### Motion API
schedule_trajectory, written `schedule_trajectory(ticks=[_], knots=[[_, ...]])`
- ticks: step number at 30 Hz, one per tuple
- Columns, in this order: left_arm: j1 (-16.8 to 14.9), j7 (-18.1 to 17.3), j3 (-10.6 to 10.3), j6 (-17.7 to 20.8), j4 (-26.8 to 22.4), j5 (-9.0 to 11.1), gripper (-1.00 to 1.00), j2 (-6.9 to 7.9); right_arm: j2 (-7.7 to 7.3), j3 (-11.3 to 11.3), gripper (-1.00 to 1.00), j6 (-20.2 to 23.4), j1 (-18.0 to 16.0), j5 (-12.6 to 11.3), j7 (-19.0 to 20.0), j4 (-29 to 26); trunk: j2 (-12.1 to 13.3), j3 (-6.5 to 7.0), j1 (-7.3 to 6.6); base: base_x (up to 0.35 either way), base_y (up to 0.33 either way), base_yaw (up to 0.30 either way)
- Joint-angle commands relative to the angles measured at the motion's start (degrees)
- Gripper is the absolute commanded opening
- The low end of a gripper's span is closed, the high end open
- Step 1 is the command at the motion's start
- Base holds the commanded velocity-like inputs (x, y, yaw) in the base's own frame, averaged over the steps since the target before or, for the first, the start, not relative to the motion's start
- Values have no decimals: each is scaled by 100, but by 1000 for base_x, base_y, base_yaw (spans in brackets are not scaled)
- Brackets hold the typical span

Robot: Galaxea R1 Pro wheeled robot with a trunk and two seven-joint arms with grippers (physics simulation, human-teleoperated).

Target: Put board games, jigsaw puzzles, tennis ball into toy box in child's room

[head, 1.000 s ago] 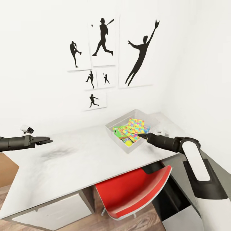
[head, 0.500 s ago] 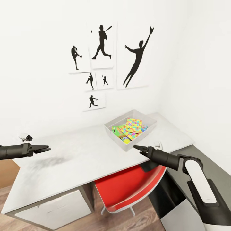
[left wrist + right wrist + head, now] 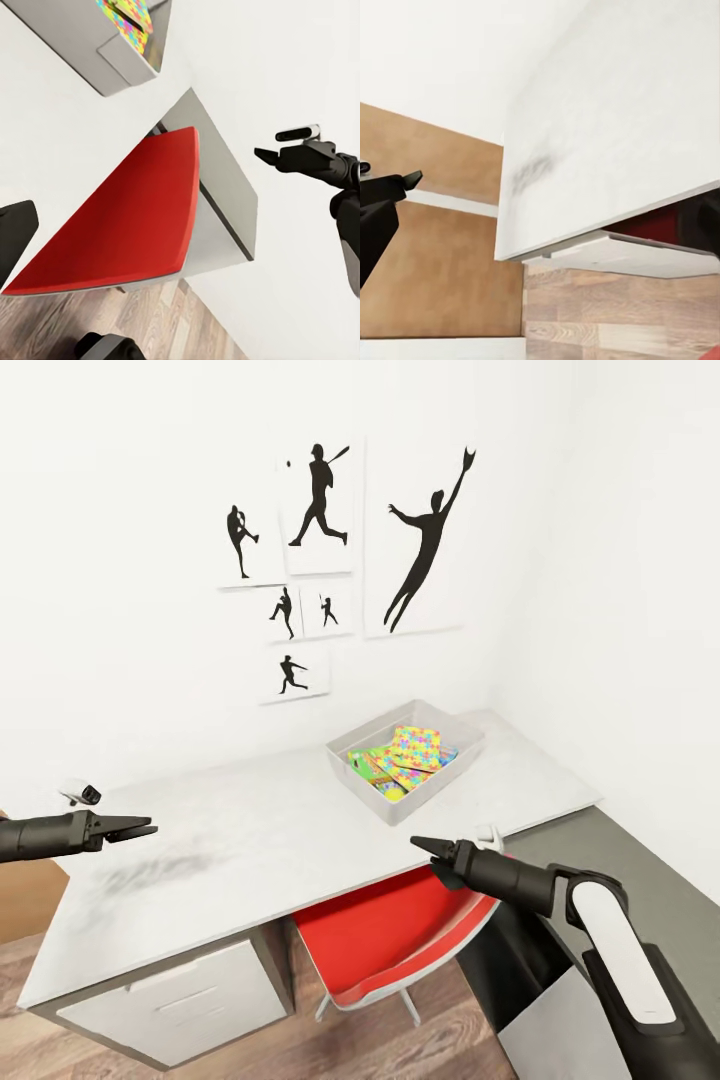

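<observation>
The grey toy box (image 3: 365,792) stands at the back right of the white table (image 3: 250,840). Inside it lie colourful jigsaw puzzles (image 3: 415,745), a green board game (image 3: 368,765) and the yellow tennis ball (image 3: 395,795). My right gripper (image 3: 420,847) hovers empty at the table's front edge, short of the box and above the red chair (image 3: 390,940). It also shows from the left wrist (image 3: 262,155). My left gripper (image 3: 145,826) hangs over the table's left end with nothing in it, far from the box. Both sets of fingers stand apart.
The red chair is pushed under the table, beside a white drawer unit (image 3: 170,990). Silhouette posters (image 3: 320,510) hang on the wall behind. A brown board (image 3: 25,895) stands left of the table. Wooden floor (image 3: 300,1050) lies below.
My right arm has drawn back out of the toy box to the table's front edge. The whole view has shifted back from the table. The left arm holds its pose.
</observation>
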Motion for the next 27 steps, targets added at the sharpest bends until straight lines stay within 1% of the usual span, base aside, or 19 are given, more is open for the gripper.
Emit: schedule_trajectory(ticks=[1, 3, 8, 11, 16, 24, 27], knots=[[-7, -20, -25, 61, 4, 19, 100, 8, 4, 16, 100, 14, -4, 49, 39, -1, -12, -12, 4, -5, 0, 0], [-7, -20, -30, 61, 4, 19, 100, 8, 20, 67, 100, 14, 4, 51, 33, 2, -12, -12, 4, -3, 0, 0], [-7, -20, -33, 61, 5, 19, 100, 7, 27, 103, 100, 14, 16, 52, 22, 5, -12, -12, 4, -2, 0, 0], [-7, -20, -29, 61, 5, 16, 100, 7, 29, 92, 100, 14, 57, 55, 14, 6, -12, -12, 4, -83, 2, 0], [-7, -20, -26, 61, 5, 12, 100, 8, 26, 68, 100, 14, 129, 57, 9, 6, -12, -12, 4, -188, 39, 0], [-7, -20, -25, 61, 5, 13, 100, 8, 22, 62, 100, 14, 149, 63, 6, 19, -12, -12, 4, -40, 10, 0], [-7, -20, -25, 61, 7, -1, 100, 8, -1, 62, 100, 14, 150, 61, 17, 28, -12, -12, 4, -154, 110, 0]])
